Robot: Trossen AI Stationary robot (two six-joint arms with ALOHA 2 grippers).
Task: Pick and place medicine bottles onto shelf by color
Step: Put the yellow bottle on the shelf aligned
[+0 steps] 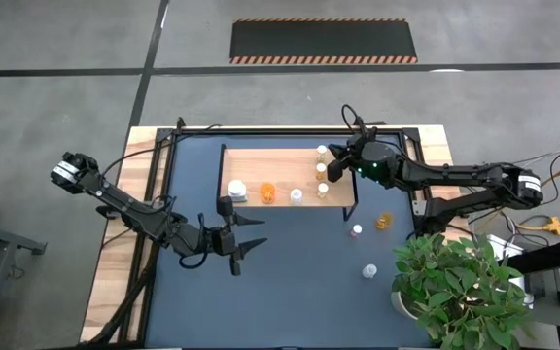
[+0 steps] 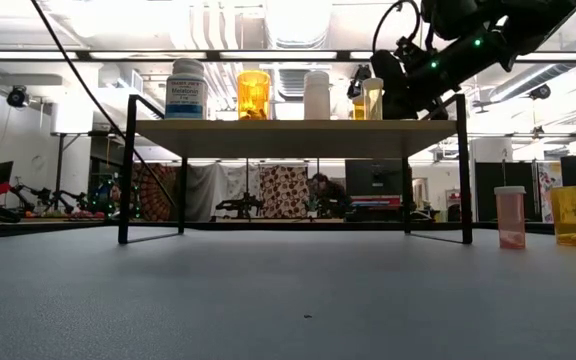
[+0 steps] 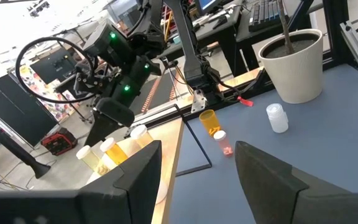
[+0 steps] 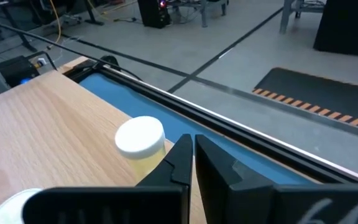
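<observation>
Right gripper (image 1: 333, 171) closed above shelf (image 1: 261, 165); left gripper (image 1: 251, 235) open.

A leafy green potted plant (image 1: 455, 292) stood at the near right corner of the dark blue tabletop (image 1: 290, 292), its foliage spreading past the table's edge. The plant sat in a plain white round pot (image 3: 291, 62) filled with dark soil, a thin brown stem rising from it. Pale wooden table edges (image 1: 124, 243) showed along the left and far sides of the blue surface. On the grey concrete floor (image 1: 56, 58) beyond the far side lay a black rectangular mat with orange-striped borders (image 1: 324, 41). Patterned fabric hangings (image 2: 268, 190) hung in the room behind the table.
</observation>
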